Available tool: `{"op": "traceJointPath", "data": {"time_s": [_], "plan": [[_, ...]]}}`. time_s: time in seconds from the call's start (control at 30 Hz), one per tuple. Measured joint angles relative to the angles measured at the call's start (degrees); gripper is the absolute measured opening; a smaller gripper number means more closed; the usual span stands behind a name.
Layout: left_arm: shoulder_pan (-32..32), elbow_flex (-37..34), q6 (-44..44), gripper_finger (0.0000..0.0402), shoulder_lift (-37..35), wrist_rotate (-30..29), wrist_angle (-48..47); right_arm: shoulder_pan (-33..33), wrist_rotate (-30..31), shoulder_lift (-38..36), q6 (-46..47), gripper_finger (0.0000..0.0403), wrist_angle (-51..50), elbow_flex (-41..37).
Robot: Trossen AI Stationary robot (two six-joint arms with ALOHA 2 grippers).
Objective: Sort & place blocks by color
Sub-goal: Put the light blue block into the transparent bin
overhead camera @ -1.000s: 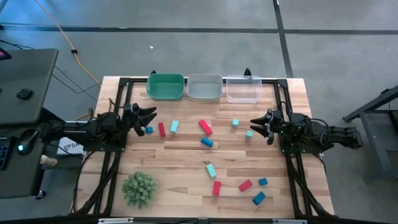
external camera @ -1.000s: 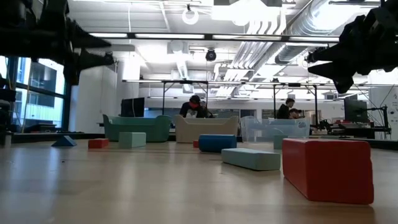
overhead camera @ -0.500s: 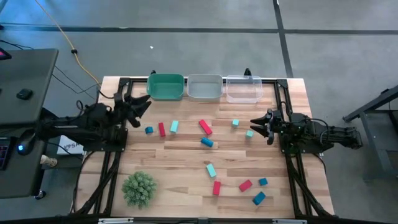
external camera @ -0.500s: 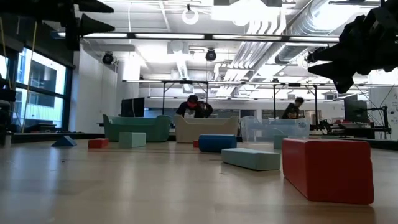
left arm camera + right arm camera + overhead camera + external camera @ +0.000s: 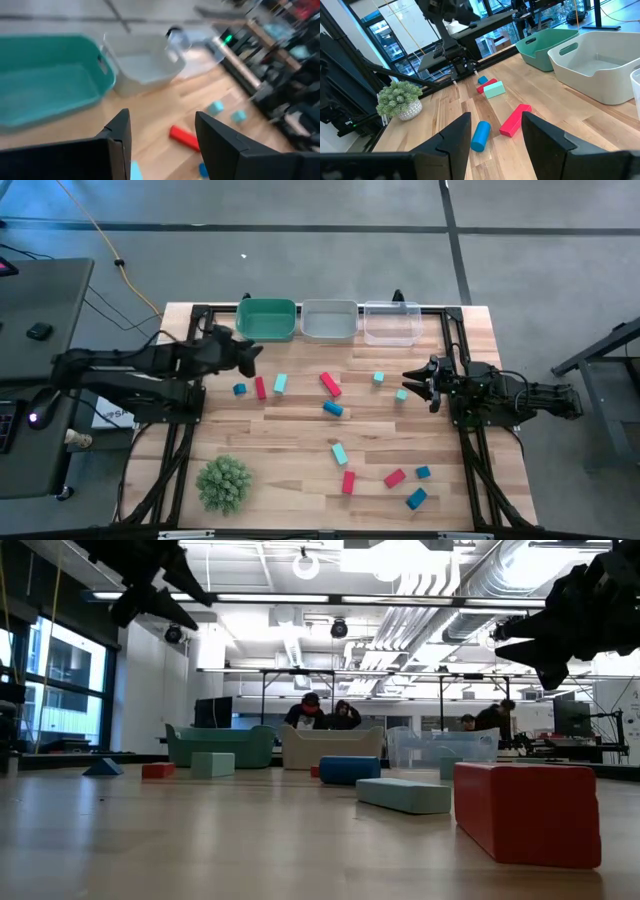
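While the blocks (image 5: 333, 409) lie scattered across the bare wooden table (image 5: 300, 480), none is in the green bin (image 5: 266, 320), the grey bin (image 5: 329, 321) or the clear bin (image 5: 391, 324) along the far edge, so I judge sorting has barely begun. My left gripper (image 5: 248, 358) hangs empty, fingers parted, near the green bin, above the blue, red and teal pieces beside it. My right gripper (image 5: 410, 377) waits open and empty by a teal cube (image 5: 401, 394). Only the low view shows people beyond the table; only overhead and my right wrist view show the spiky plant (image 5: 223, 482).
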Motion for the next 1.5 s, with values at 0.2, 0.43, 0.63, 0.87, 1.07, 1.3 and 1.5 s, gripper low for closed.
{"op": "traceJointPath", "data": {"time_s": [0.2,0.43,0.63,0.87,1.07,1.3,1.5], "plan": [[-0.02,1.46,-6.75,0.0145,8.08,5.65,-1.54,-0.01,0.00,0.00,0.01,0.0165,0.00,0.00],[-0.02,1.53,-15.20,0.0145,16.52,7.90,-2.16,-0.01,0.00,0.00,0.01,0.0165,0.00,0.00],[-0.02,1.53,-18.38,0.0145,22.65,10.05,-1.89,0.00,0.00,0.00,0.01,0.0165,-0.01,-0.01],[-0.02,1.53,-20.15,0.0145,28.99,11.22,-1.05,-0.01,0.00,0.00,0.01,0.0165,-0.02,0.00],[-0.03,1.53,-20.16,0.0145,33.07,11.34,2.00,-0.01,0.00,0.00,0.01,0.0165,-0.01,-0.02],[-0.15,1.53,-20.18,0.0145,37.63,12.06,2.53,-0.01,0.00,0.00,0.01,0.0165,-0.02,-0.02],[-0.17,1.53,-20.29,0.0145,40.56,12.71,3.07,0.00,0.00,0.00,0.01,0.0165,-0.01,-0.02]]}}
